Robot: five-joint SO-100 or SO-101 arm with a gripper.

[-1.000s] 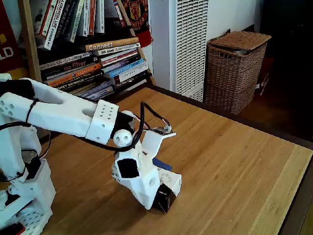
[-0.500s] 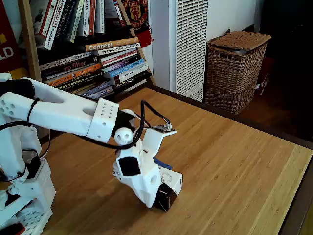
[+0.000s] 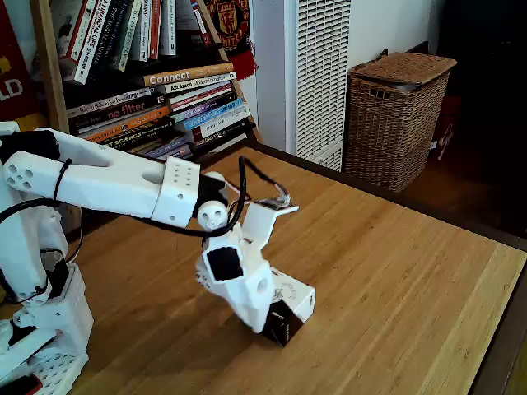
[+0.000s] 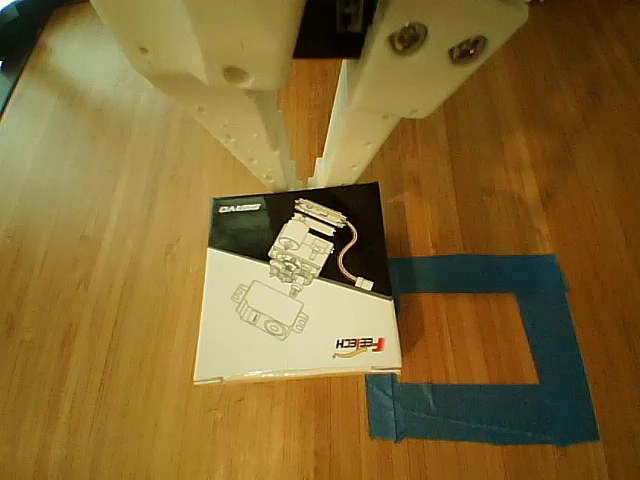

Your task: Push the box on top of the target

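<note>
The box (image 4: 295,290) is a flat-topped cube with a white and black top face that bears a line drawing. It lies just below my gripper (image 4: 298,180) in the other view. The two white fingers (image 4: 250,140) stand almost together, with only a thin gap and nothing between them, and their tips are at the box's far edge. The target (image 4: 480,410), a hollow square of blue tape, lies to the right of the box, which covers the target's left side. In the fixed view the gripper (image 3: 262,322) points down at the table, with the box (image 3: 296,298) against its right side.
The white arm's base (image 3: 33,329) stands at the table's left end. Beyond the table are a bookshelf (image 3: 156,99), a white slatted unit (image 3: 321,74) and a wicker basket (image 3: 399,115). The table's edge (image 3: 494,362) runs along the right.
In the fixed view the gripper and the box have slid a little to the right. The blue tape that peeked out behind the gripper is now covered.
</note>
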